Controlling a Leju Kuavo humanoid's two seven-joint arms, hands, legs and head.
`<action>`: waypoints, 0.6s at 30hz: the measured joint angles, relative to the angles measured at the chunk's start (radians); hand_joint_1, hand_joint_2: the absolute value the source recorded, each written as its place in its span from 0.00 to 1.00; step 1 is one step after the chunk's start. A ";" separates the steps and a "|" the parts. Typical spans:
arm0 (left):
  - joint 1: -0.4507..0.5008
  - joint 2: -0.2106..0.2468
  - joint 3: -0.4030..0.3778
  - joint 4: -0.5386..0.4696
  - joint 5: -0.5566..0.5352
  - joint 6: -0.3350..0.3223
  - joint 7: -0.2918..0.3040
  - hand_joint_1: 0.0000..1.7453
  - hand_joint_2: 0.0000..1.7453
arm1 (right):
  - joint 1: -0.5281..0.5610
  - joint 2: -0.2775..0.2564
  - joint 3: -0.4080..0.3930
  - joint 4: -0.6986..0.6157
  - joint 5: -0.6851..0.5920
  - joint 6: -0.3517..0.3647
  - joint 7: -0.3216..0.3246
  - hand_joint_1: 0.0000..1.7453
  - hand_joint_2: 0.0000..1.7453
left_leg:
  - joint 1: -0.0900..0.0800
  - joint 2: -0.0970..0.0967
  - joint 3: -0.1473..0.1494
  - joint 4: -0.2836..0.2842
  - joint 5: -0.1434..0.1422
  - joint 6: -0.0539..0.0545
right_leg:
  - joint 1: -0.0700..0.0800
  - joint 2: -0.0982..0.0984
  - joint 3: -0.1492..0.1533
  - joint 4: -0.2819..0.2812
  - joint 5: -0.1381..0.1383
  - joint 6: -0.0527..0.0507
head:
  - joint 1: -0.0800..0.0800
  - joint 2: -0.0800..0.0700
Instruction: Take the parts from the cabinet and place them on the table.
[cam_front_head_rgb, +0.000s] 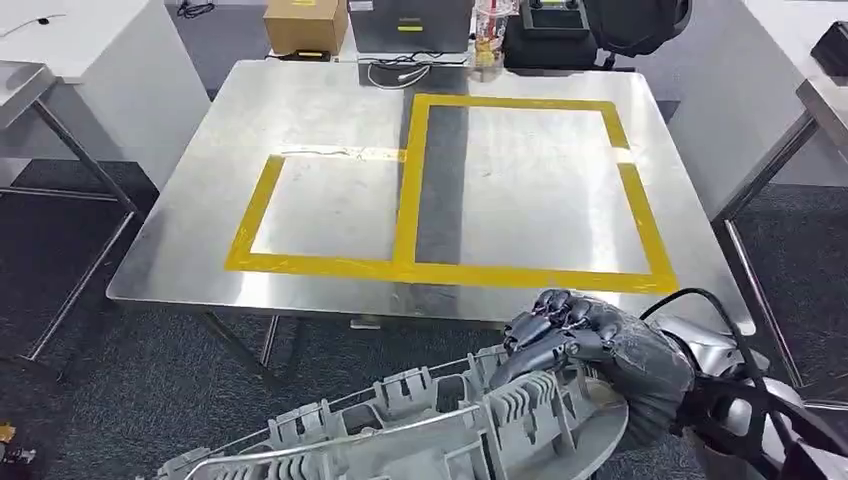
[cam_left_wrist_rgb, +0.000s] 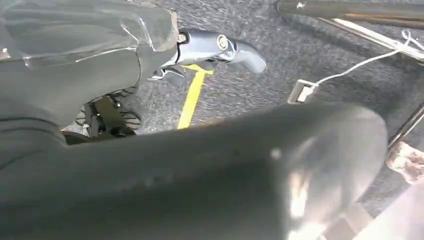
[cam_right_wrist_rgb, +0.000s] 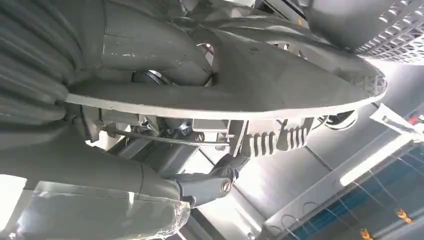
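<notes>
The right hand (cam_front_head_rgb: 590, 345) grips a long grey ribbed part (cam_front_head_rgb: 400, 425), its dark fingers (cam_front_head_rgb: 550, 325) curled over the part's upper edge at the wider, rounded end. Seen from the head, the part lies short of the near edge of the steel worktop (cam_front_head_rgb: 330, 110), above the dark carpet (cam_front_head_rgb: 130, 370), not resting on anything that can be seen. Its far end runs out of the picture's lower border, so its full length cannot be made out. On the worktop, yellow tape (cam_front_head_rgb: 410, 190) marks two adjoining rectangles, both beyond the part. A cardboard box (cam_front_head_rgb: 305, 25) stands past the worktop's far edge, cut off by the picture.

In the right wrist view the part's flat rim (cam_right_wrist_rgb: 225, 105) and ribs sit against the hand, which hides most of its own fingers.

The left hand (cam_left_wrist_rgb: 75, 60) shows in its wrist view, blurred and partly behind a large dark out-of-focus shape; whether its fingers are wide or closed cannot be told.
</notes>
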 joint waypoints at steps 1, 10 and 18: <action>0.000 0.000 -0.001 0.001 0.000 0.001 -0.003 0.00 0.00 | 0.002 0.000 0.000 0.000 0.002 0.000 0.000 1.00 1.00 | 0.001 0.000 0.001 0.000 -0.003 -0.004 | 0.001 0.000 -0.001 0.002 -0.002 -0.012 | -0.001 0.000; -0.002 0.010 -0.005 0.021 -0.008 0.010 -0.008 0.00 0.00 | 0.009 -0.001 0.002 0.000 0.010 0.000 0.000 1.00 1.00 | 0.025 0.013 -0.207 0.345 -0.109 -0.050 | -0.004 0.004 0.050 0.000 -0.049 -0.047 | -0.007 0.000; -0.002 0.018 -0.005 0.033 -0.011 0.018 -0.019 0.00 0.00 | 0.017 0.000 0.002 0.000 0.022 -0.002 -0.009 1.00 1.00 | 0.005 0.018 -0.091 0.010 0.070 0.004 | 0.002 0.006 0.111 -0.002 -0.083 -0.007 | -0.007 0.000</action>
